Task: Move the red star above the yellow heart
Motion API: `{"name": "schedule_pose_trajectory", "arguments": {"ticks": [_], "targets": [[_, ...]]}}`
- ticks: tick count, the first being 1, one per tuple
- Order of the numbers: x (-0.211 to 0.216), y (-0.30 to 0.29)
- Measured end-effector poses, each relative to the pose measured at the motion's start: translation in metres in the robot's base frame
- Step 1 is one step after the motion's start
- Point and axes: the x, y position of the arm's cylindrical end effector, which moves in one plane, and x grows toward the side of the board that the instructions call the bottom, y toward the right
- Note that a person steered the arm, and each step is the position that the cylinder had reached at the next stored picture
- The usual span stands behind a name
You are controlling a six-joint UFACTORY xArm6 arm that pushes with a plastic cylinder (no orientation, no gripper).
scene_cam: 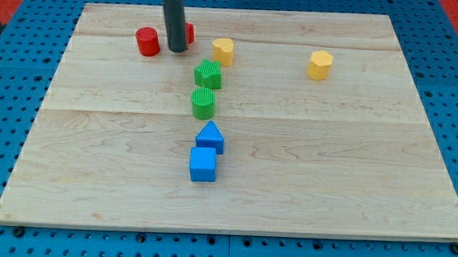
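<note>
Our tip (176,49) — a bare rod end, nothing to spread or pinch — rests near the board's top edge. Leftmost sits a red cylinder (147,41); right of it, the rod hides most of the red star (190,33), which peeks out just behind the tip's right side. Further right stands the yellow heart (223,51). So the star lies up-right of us — we judge a rightward push is needed.
</note>
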Motion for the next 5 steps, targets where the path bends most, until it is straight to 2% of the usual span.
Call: {"name": "schedule_pose_trajectory", "arguments": {"ticks": [1, 2, 3, 4, 5], "targets": [[0.001, -0.053], [-0.015, -0.043], [-0.027, 0.027], [-0.053, 0.051], [-0.064, 0.015]]}}
